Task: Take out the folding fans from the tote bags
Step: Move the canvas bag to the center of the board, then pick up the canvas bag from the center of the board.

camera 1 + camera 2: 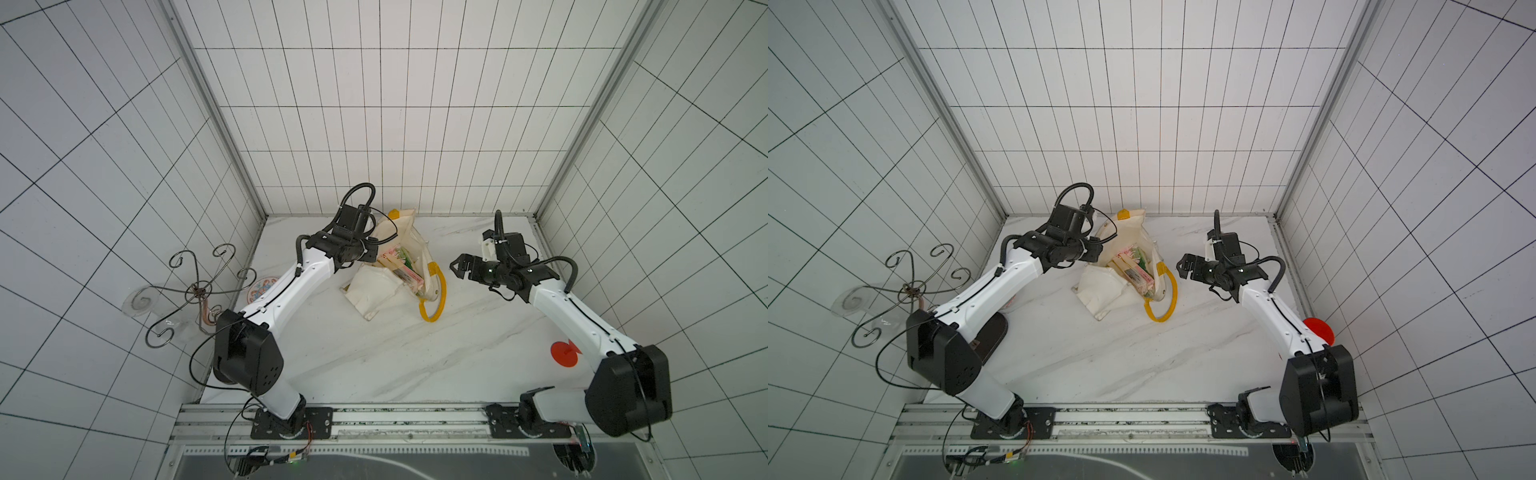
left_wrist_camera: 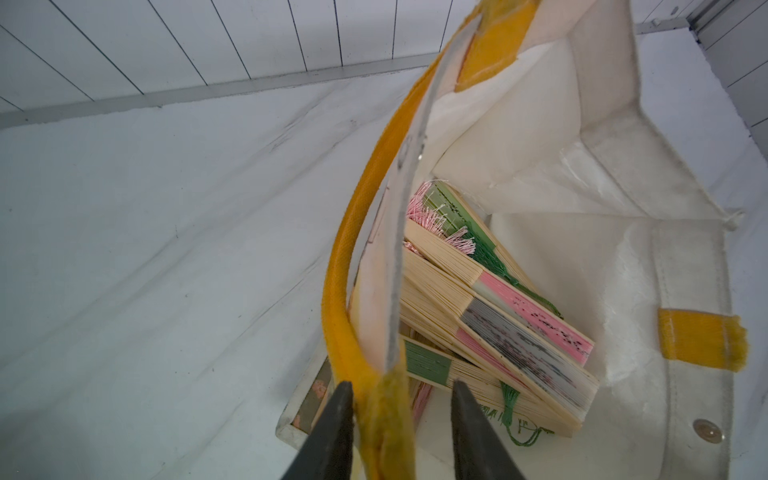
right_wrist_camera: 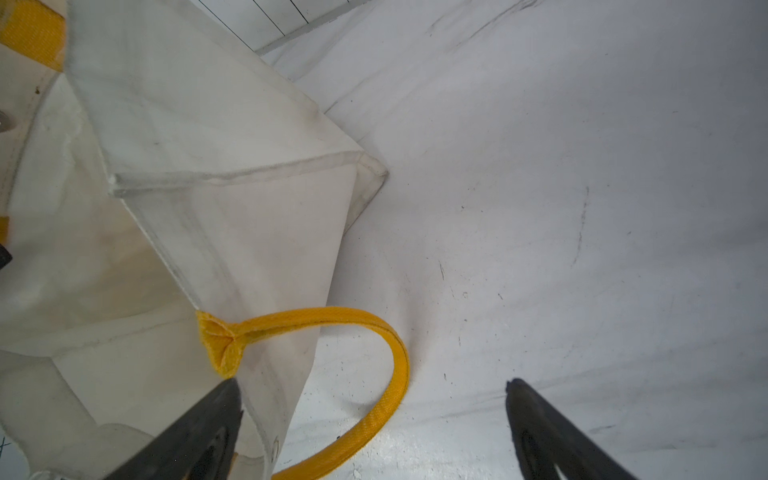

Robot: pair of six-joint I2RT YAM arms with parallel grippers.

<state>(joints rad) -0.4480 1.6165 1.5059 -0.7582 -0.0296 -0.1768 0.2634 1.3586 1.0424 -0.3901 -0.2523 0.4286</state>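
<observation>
The cream tote bag (image 1: 374, 286) (image 1: 1100, 286) lies open at the middle back of the marble table. Several folding fans (image 1: 405, 270) (image 1: 1136, 270) (image 2: 519, 332) are stacked inside it, showing pale slats, pink, green and black-inked folds and tassels. My left gripper (image 2: 402, 384) is at the bag's mouth, open. The upper yellow handle (image 2: 336, 291) and the bag's rim hang between its jaws, with a gap on one side. My right gripper (image 1: 456, 268) (image 1: 1182, 266) (image 3: 372, 382) stands wide open, just right of the bag and holding nothing. The other handle loop (image 1: 432, 316) (image 3: 399, 353) lies on the table below it.
A curled wire stand (image 1: 195, 291), a clear glass (image 1: 139, 301) and a small patterned plate (image 1: 262, 289) sit by the left wall. A red disc (image 1: 563, 353) lies under the right arm. Tiled walls enclose the table on three sides.
</observation>
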